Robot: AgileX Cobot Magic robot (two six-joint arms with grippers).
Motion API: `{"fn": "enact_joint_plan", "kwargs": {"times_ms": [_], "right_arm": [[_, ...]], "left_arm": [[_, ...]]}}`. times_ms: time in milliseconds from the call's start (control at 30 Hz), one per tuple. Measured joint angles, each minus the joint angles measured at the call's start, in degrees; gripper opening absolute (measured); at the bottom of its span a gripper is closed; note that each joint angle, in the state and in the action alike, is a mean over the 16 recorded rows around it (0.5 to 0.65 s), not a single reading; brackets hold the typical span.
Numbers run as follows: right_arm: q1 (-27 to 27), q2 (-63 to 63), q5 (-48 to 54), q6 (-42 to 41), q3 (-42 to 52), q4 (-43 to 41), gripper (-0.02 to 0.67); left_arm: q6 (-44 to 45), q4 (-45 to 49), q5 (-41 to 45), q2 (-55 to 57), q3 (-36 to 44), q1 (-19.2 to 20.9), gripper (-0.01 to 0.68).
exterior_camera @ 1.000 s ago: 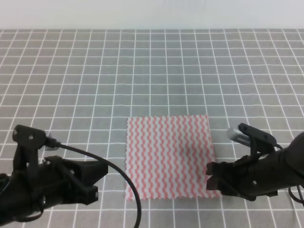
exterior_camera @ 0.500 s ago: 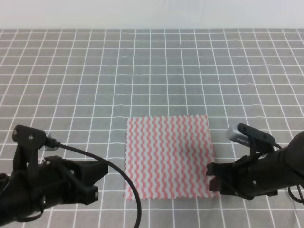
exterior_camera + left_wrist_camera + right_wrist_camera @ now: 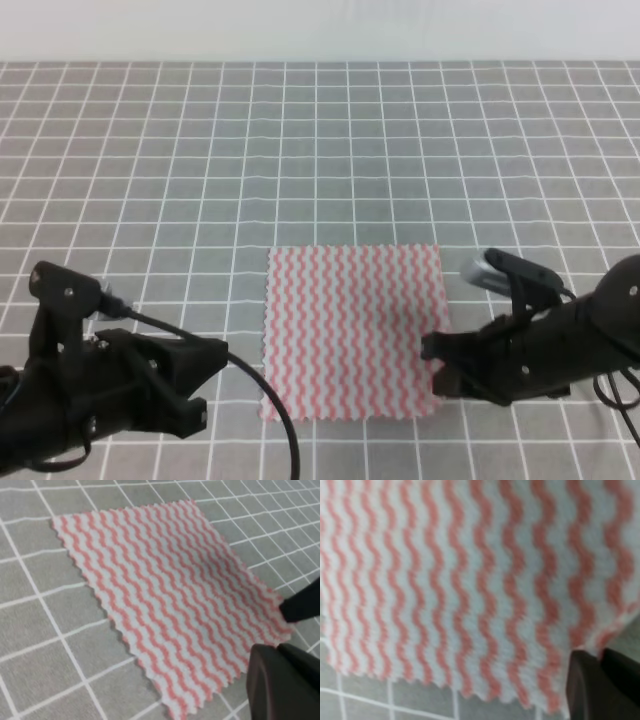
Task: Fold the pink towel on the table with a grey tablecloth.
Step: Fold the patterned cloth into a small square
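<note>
On the table with a grey tablecloth (image 3: 320, 150), we have the pink towel (image 3: 352, 330) lying flat and unfolded near the front edge, so no fold is made yet.

Just right of the towel, our right gripper (image 3: 436, 362) sits low at its near right corner, with a dark fingertip touching the zigzag edge in the left wrist view; from the right wrist view that corner looks slightly lifted beside the finger, with the jaws pinching the cloth. Well left of the towel, our left gripper (image 3: 205, 375) hangs clear of its near left corner, touching nothing, and we cannot tell how its jaws stand. As we judge it, the task is only beginning: the near right corner is grasped and starting to move, but carrying the edge across and laying it down remain.
</note>
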Motion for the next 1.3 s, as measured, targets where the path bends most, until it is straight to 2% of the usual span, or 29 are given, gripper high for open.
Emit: {"fn": "enact_joint_plan", "kwargs": {"times_ms": [300,800,933,1300], "right_arm": [[0.00,0.09,-1.97,-0.85,-3.78,-0.45,-0.013],[0.01,1.72,-7.10,-2.60,-7.84,-0.33,-0.012],[0.01,2.42,-7.48,-2.98,-8.50,-0.27,-0.012],[0.01,3.12,-7.56,-3.37,-9.59,-0.31,-0.013]], "left_arm": [[8.79,-0.26,0.42,1.36,-0.02,-0.60,-0.002],[17.80,-0.91,-2.65,10.13,-3.76,-6.60,0.003],[19.15,-0.43,-3.13,12.41,-5.03,-7.32,0.041],[25.69,-0.34,-3.08,16.47,-7.12,-7.40,0.207]]}}
